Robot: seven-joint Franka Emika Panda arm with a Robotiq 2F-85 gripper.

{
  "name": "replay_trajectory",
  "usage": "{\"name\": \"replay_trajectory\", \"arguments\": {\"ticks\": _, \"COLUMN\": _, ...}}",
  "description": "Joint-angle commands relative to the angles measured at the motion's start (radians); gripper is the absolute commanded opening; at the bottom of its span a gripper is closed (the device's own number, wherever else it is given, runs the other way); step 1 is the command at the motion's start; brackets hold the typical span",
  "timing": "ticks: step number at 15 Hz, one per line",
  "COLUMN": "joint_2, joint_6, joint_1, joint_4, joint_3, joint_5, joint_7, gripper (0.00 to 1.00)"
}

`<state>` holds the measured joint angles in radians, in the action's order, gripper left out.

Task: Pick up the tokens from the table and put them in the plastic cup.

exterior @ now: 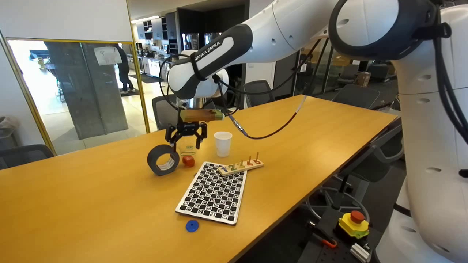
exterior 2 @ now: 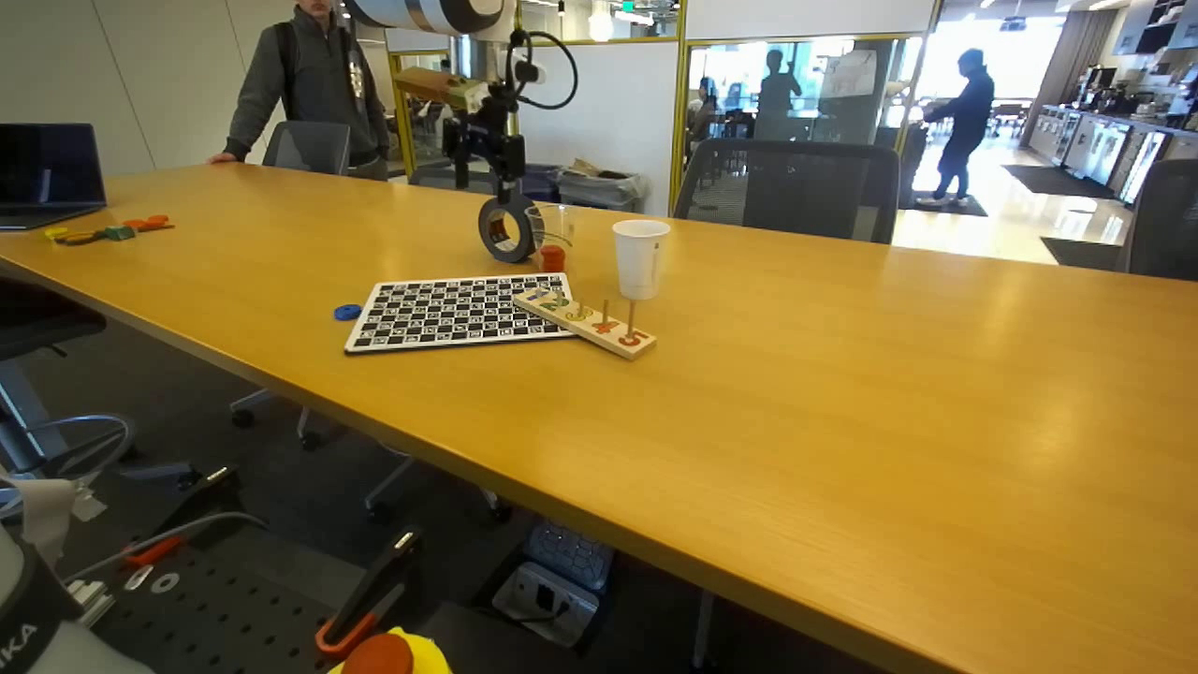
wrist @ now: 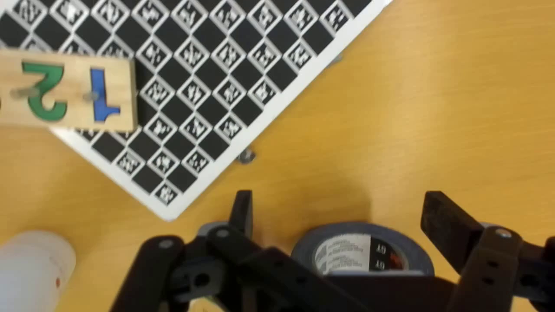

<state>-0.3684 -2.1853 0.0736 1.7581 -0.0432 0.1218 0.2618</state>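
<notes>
A blue token (exterior: 192, 225) lies flat on the wooden table (exterior: 91, 204), beside the near end of the checkered board; this blue token (exterior 2: 347, 312) also shows in an exterior view. Red tokens (exterior: 188, 160) (exterior 2: 552, 258), seemingly stacked, are by the tape roll at the foot of a clear container (exterior 2: 552, 223); whether inside it, I cannot tell. The white plastic cup (exterior: 223, 144) (exterior 2: 640, 259) stands upright, and the wrist view catches the cup (wrist: 37, 268) at lower left. My gripper (exterior: 186, 146) (exterior 2: 483, 190) (wrist: 340, 195) is wide open with nothing between its fingertips, above the tape roll and red tokens.
The black tape roll (exterior: 151, 160) (wrist: 360, 249) stands on its edge close below the gripper. A checkered board (exterior: 212, 197) lies nearby, with a numbered peg strip (exterior: 239, 168) across its corner. A laptop (exterior 2: 47, 168) and small coloured items (exterior 2: 117, 231) are farther along the table.
</notes>
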Motion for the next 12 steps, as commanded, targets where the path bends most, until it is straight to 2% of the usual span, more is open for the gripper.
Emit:
{"name": "replay_trajectory", "arguments": {"ticks": 1, "joint_2": 0.097, "joint_6": 0.062, "joint_1": 0.045, "joint_4": 0.128, "joint_3": -0.009, "joint_5": 0.045, "joint_7": 0.165, "gripper": 1.00}}
{"name": "replay_trajectory", "arguments": {"ticks": 6, "joint_2": 0.142, "joint_6": 0.062, "joint_1": 0.099, "joint_4": 0.257, "joint_3": -0.041, "joint_5": 0.098, "joint_7": 0.317, "gripper": 1.00}}
{"name": "replay_trajectory", "arguments": {"ticks": 12, "joint_2": 0.204, "joint_6": -0.121, "joint_1": 0.153, "joint_4": 0.452, "joint_3": -0.074, "joint_5": 0.100, "joint_7": 0.422, "gripper": 1.00}}
